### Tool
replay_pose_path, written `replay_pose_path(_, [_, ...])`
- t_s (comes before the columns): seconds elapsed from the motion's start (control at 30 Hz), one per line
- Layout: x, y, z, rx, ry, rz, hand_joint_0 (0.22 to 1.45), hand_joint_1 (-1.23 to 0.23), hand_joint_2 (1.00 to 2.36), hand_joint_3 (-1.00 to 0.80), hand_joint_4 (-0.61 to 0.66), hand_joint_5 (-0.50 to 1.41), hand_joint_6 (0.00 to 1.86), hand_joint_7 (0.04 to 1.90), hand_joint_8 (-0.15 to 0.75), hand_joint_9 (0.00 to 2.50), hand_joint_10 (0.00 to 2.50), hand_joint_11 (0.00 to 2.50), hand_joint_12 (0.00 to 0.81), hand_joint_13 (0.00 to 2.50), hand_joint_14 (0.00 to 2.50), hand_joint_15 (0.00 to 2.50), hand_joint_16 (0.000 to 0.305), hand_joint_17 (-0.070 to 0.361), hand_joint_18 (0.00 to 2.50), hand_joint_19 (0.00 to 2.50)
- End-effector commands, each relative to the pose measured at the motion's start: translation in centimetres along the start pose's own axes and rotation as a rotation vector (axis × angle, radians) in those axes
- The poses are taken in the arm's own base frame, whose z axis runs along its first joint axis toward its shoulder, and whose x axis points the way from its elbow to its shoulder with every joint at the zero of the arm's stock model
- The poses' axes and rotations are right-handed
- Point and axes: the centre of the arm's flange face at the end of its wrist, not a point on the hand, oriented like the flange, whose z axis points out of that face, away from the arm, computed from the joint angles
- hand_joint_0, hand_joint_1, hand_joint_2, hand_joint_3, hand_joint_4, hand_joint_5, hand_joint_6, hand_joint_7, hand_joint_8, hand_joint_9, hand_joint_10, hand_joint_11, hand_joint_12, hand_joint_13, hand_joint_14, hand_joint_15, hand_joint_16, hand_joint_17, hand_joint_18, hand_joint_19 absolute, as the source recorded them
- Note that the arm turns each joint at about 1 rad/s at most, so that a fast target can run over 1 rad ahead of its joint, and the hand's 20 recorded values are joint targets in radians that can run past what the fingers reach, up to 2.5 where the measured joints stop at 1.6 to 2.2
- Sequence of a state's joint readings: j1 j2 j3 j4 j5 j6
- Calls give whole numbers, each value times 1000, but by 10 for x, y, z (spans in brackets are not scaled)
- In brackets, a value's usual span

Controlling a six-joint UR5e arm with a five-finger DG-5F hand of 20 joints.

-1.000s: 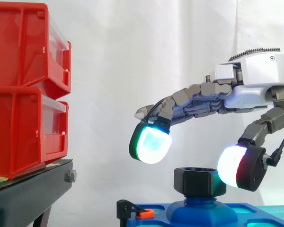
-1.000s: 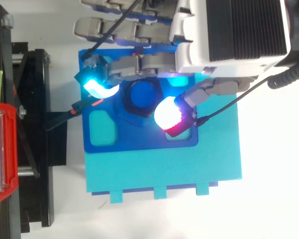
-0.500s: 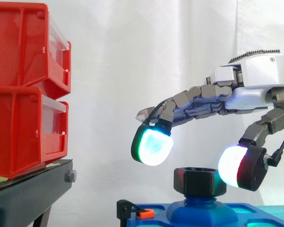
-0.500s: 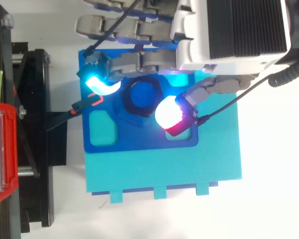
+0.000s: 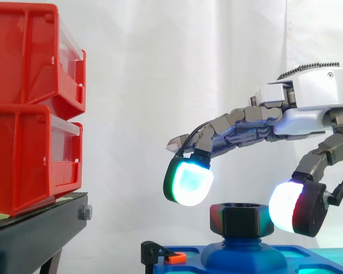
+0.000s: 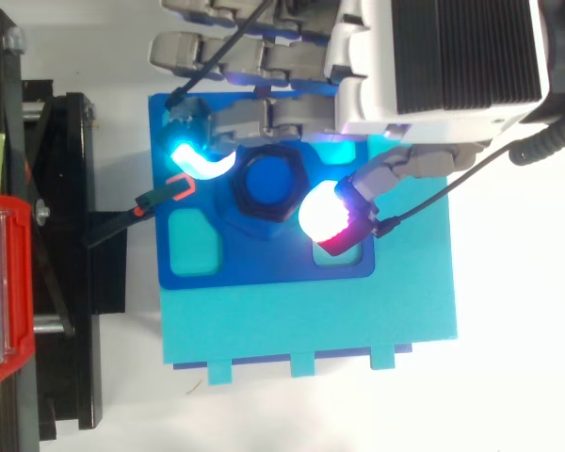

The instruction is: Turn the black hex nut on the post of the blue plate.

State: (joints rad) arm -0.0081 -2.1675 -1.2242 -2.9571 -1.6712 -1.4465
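The hand (image 5: 311, 100) reaches in from the right and hangs over the blue plate (image 6: 264, 266), its fingers (image 5: 188, 181) loosely spread and gripping nothing. The black nut (image 5: 241, 219) sits on the blue post (image 6: 270, 179) near the middle of the plate, with the post's top showing through its hole from above. One glowing fingertip hovers up and to the left of the nut, clear of it. The thumb (image 5: 292, 206) hangs lower on the right at about the nut's height — just beside one corner, and I can't tell whether it touches. The plate lies on a larger turquoise slab (image 6: 311, 325). At its left edge sits a small black clip (image 5: 162, 255) with an orange tip. Further left, two red bins (image 5: 28, 108) are stacked on a black stand (image 5: 34, 235) — well apart from the hand, in front of the white curtain (image 5: 177, 68).
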Motion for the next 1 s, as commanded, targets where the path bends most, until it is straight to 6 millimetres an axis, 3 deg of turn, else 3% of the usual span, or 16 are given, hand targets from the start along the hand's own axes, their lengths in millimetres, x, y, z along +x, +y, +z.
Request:
replay_pose_path(0.0, [0,1,0,-4,1,0,449,-809,1000,-500,120,-282,502,759,168,138,0,62,330,103,1,0,47,107,169,158])
replay_pose_path(0.97, [0,4,1,-9,1,0,449,-773,1000,-500,169,-256,502,815,172,154,2,57,328,108,0,0,47,107,171,171])
